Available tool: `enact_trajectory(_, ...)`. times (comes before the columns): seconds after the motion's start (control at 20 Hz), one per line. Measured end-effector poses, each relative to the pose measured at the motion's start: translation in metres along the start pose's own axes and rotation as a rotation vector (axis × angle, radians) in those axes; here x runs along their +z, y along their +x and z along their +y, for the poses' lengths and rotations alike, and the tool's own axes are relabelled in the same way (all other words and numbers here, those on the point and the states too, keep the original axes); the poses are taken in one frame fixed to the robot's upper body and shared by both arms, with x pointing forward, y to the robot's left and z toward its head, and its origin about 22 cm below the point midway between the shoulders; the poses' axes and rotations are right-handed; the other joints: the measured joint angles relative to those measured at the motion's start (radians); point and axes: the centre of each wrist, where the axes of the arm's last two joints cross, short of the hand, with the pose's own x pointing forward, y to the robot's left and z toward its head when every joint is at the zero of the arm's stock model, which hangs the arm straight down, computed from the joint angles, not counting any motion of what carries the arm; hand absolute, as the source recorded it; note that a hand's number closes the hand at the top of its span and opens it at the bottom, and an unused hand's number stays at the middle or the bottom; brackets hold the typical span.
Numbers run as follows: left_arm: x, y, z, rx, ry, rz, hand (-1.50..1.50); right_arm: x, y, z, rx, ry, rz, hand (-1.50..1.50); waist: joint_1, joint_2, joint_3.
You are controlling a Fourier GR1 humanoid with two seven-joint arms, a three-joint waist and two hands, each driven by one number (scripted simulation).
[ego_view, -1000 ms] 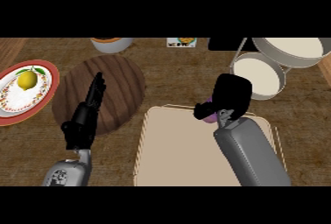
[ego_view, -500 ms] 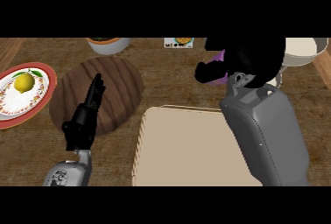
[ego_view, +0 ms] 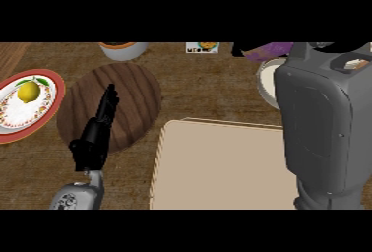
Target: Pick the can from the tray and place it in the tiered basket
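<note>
The wooden tabletop [ego_view: 210, 83] fills the view; the beige tray [ego_view: 218, 167] lies on it at the lower middle and serves as the landmark here. The right forearm [ego_view: 323, 128], grey and broad, rises along the tray's right edge and covers that side of it; only a dark sliver of the right hand [ego_view: 243, 49] shows beyond the tray's far right corner, and whether its fingers are curled or straight cannot be told; a purple thing, seemingly the can [ego_view: 272, 50], lies against that hand, well off the tray, above the pale round tier of the tiered basket [ego_view: 267, 83], which peeks out just past the tray's far right corner beside the forearm. To the tray's left lies a dark round wooden board [ego_view: 138, 93]; the left hand [ego_view: 94, 140] rests over it with fingers straight and pointing away, holding nothing, its grey forearm coming in left of the tray's near corner. Further left of the tray sits a red-rimmed plate [ego_view: 11, 115] carrying a lemon [ego_view: 28, 91]; far beyond the tray, at the top edge, stand a bowl [ego_view: 123, 49] and a small labelled packet [ego_view: 202, 47].
</note>
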Motion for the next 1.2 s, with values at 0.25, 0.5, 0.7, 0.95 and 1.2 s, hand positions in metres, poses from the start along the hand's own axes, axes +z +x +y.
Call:
enact_trajectory(0.25, -0.002, 0.005, 0.002, -0.003, -0.011, -0.009, 0.00, -0.026, 0.003, -0.005, -0.013, 0.014, 0.055, 1.50, 0.004, 0.004, 0.000)
enact_trajectory(0.5, 0.003, 0.001, -0.002, -0.004, -0.009, -0.010, 0.00, -0.060, -0.005, -0.003, 0.017, 0.000, 0.120, 1.50, 0.006, 0.006, 0.000)
enact_trajectory(0.7, -0.003, 0.001, -0.001, -0.004, -0.002, -0.013, 0.00, -0.083, -0.016, 0.003, 0.041, -0.021, 0.147, 1.50, 0.005, 0.007, 0.000)
enact_trajectory(0.95, -0.003, -0.001, 0.003, -0.005, -0.008, -0.009, 0.00, -0.109, -0.035, 0.011, 0.083, -0.040, 0.174, 1.50, 0.004, 0.006, 0.001)
enact_trajectory(1.2, -0.005, -0.001, 0.005, -0.006, -0.010, -0.015, 0.00, -0.129, -0.055, 0.029, 0.056, -0.022, 0.218, -1.50, 0.004, 0.007, 0.001)
